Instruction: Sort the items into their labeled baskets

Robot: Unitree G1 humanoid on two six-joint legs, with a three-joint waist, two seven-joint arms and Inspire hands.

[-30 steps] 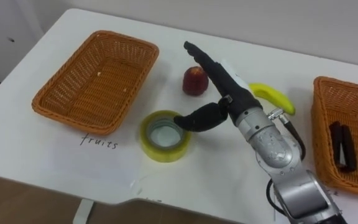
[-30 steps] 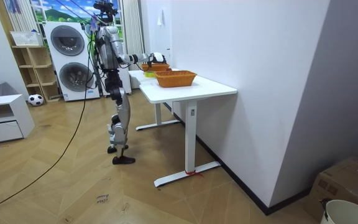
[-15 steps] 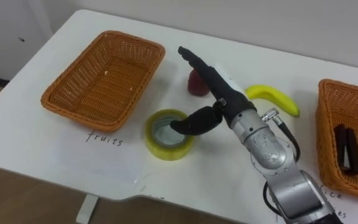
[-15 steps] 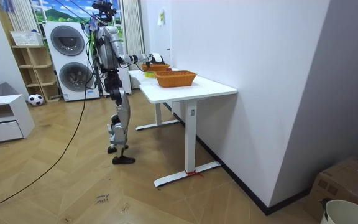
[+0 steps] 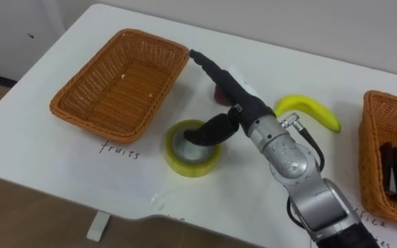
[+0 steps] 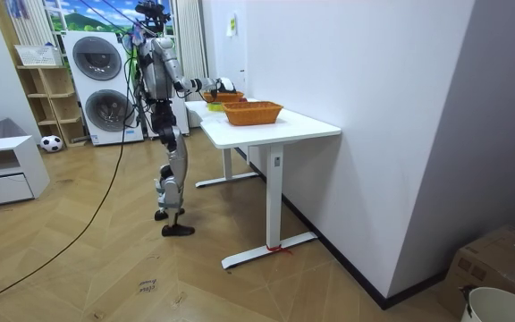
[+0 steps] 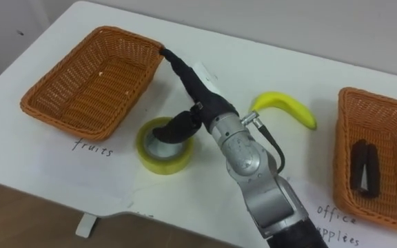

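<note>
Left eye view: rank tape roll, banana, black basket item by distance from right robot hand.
1. Yellow tape roll, at the right robot hand's thumb.
2. Yellow banana, to its right.
3. Black object, in the far-right wicker basket.

I take the yellow ring-shaped roll of tape (image 5: 192,147) as my landmark. It lies on the white rectangular table (image 5: 47,158), toward the near edge. Behind it and to its left sits the rectangular orange wicker basket (image 5: 150,96), near the roll but apart from it. Just behind the roll lies the round red apple (image 5: 220,96), largely covered by my right hand (image 5: 243,114). Its straight fingers reach over the apple toward that basket's far right corner, and its thumb dips into the roll's hole. To the right of the roll and slightly behind it lies the curved yellow banana (image 5: 309,110). Well to the right of the roll stands a second orange wicker basket (image 5: 369,131), with a black oblong object (image 5: 393,171) lying in it.
</note>
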